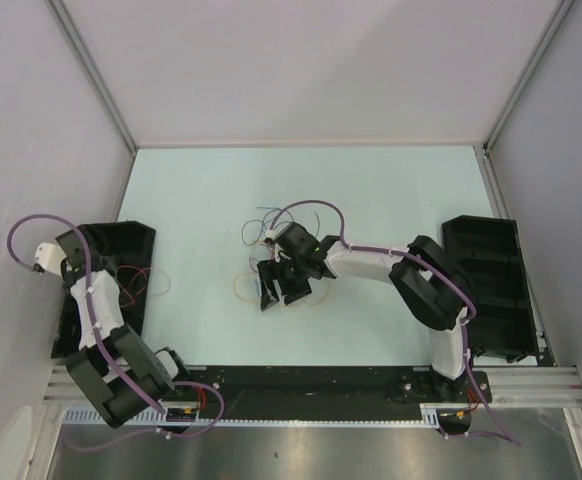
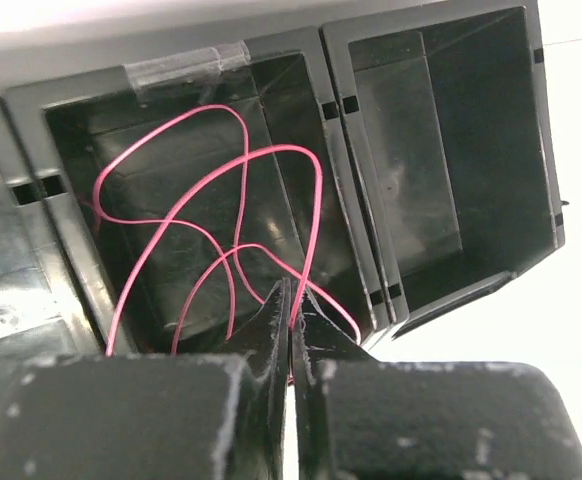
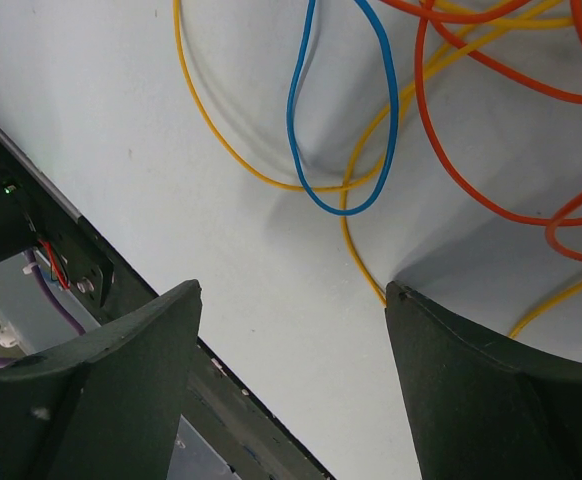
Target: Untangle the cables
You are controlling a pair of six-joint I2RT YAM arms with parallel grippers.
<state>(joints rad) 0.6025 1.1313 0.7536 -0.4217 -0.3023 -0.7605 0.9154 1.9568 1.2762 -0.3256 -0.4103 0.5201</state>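
Note:
My left gripper (image 2: 293,300) is shut on a thin red cable (image 2: 181,195), whose loops hang into a compartment of the black bin (image 2: 271,80). In the top view this gripper (image 1: 111,270) is over the left bin (image 1: 131,238), with the red cable (image 1: 128,285) beside it. My right gripper (image 3: 291,292) is open and empty just above the table, its right fingertip (image 3: 399,300) touching a yellow cable (image 3: 233,160). A blue cable (image 3: 373,190) and an orange cable (image 3: 433,150) lie tangled just beyond. In the top view the right gripper (image 1: 277,290) is at the tangle (image 1: 261,232) in the middle.
A second black bin (image 1: 491,280) stands at the right edge of the table. A loop (image 1: 160,283) of the red cable shows over the table next to the left bin. Grey walls enclose the table on three sides. The black base rail (image 1: 311,380) runs along the near edge.

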